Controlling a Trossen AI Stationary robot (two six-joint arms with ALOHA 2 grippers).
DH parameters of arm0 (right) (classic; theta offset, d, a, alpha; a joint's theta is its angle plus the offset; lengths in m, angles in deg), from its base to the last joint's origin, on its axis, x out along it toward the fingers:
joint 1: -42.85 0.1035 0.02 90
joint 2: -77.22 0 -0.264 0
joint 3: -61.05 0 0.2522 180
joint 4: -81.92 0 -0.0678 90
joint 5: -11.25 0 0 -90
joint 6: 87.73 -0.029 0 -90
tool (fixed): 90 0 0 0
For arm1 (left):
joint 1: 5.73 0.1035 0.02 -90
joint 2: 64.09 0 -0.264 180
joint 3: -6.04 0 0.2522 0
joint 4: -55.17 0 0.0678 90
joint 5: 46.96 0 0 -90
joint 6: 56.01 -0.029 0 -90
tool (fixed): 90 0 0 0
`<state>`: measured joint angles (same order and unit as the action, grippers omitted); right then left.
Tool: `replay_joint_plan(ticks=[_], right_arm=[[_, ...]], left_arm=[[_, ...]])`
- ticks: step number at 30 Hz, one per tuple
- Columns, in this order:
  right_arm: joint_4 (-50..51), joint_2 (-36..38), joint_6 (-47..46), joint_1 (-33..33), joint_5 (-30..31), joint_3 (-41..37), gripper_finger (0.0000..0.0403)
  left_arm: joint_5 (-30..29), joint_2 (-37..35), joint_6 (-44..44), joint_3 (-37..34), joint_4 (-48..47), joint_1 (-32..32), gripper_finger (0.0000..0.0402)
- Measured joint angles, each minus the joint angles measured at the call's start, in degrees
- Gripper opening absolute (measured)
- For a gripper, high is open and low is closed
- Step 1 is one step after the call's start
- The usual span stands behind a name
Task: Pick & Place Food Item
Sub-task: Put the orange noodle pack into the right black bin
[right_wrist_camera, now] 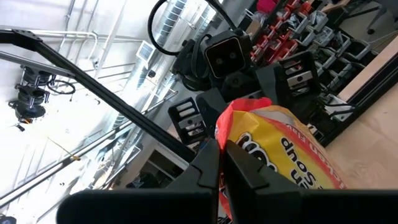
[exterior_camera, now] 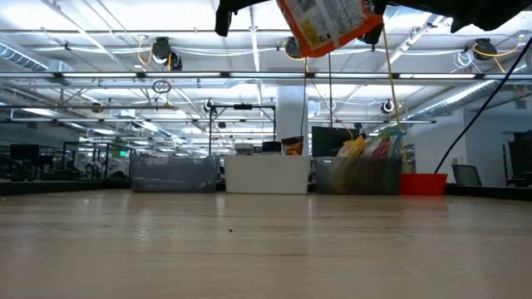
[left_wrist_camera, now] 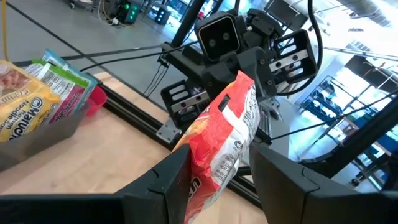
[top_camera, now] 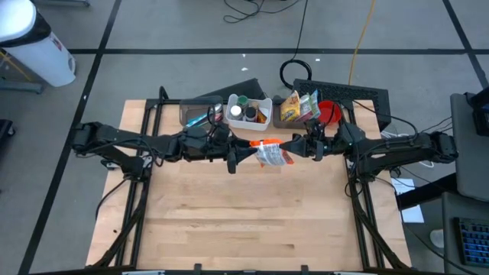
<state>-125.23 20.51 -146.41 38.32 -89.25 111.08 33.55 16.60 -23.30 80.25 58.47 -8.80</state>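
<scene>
A red and orange food packet (top_camera: 269, 154) with yellow print hangs high above the table's middle, between my two arms. The low view shows the packet (exterior_camera: 328, 25) far above the wooden top. My left gripper (top_camera: 244, 155) reaches in from the table's left and is part open around the packet (left_wrist_camera: 217, 149). My right gripper (top_camera: 295, 147) comes from the table's right and is shut on the packet's other end. Each wrist view shows the other arm's camera just behind the packet. My left gripper has the packet's body (left_wrist_camera: 205, 171) loosely between its two fingers, one finger on each broad face. The fingers point level, coming from the table's left. The packet is lifted clear of the table. My right gripper pinches the packet's red edge (right_wrist_camera: 231, 134) between its shut fingers (right_wrist_camera: 208, 158). The fingers come from the table's right, slanting a little upward. The yellow printed face of the packet (right_wrist_camera: 292, 149) spreads out beyond them, clear of the table.
Along the far edge stand a clear bin (top_camera: 200, 113), a white bin of jars (top_camera: 248, 111), a clear bin of snack packets (top_camera: 299, 107) and a red bowl (top_camera: 328, 113). Bare wooden top (top_camera: 244, 218) lies below and nearer.
</scene>
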Motion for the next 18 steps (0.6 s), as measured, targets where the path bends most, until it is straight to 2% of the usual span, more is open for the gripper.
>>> replay_joint_plan(ticks=[9, 18], right_arm=[[0.0, 0.0, 0.0, 0.0, 0.0, 0.0, 0.0000], [0.0, 0.0, -0.2, 0.0, -0.1, 0.0, 0.0000]], left_arm=[[0.0, 0.0, 0.5, 0.0, -0.2, 0.1, 0.0159], [0.4, 0.0, 0.0, 0.0, -0.6, 0.1, 0.0067]])
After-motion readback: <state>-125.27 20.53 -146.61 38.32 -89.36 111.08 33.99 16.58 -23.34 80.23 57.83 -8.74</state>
